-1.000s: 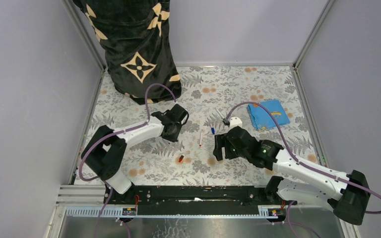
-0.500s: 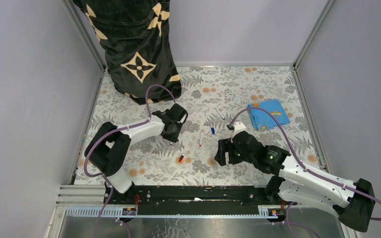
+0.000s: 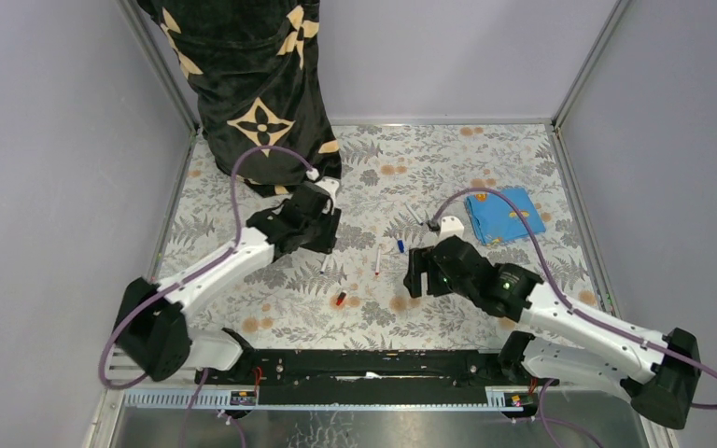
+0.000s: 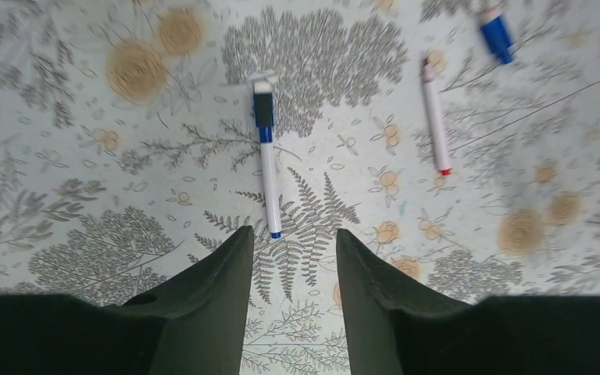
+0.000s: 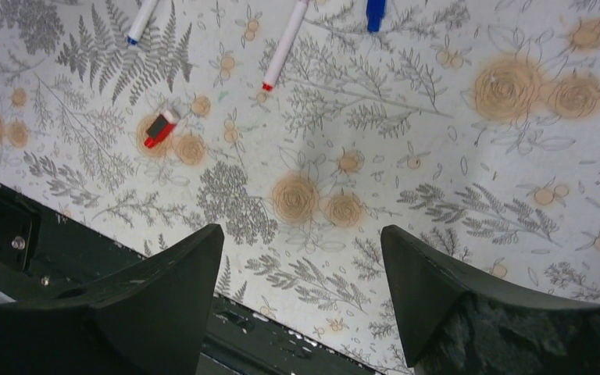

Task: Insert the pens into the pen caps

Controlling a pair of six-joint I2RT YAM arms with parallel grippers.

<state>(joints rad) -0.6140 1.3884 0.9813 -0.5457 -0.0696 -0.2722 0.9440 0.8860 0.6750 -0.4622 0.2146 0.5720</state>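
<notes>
Both grippers empty over the table (image 3: 448,154); pens and caps lie loose mid-table.
Left gripper (image 4: 289,246): jaws partly apart, nothing held, blue-tipped pen (image 4: 266,176) lying just beyond the fingertips. Right gripper (image 5: 303,234): jaws wide, nothing held. Red-tipped pen (image 4: 436,117) is right of the blue one, blue cap (image 4: 498,31) farther right. Red cap (image 5: 158,129) lies alone near the table's near edge; neither cap holds a pen. Bare table far and right. Blue cloth (image 3: 502,215), far right, appears only from above.
</notes>
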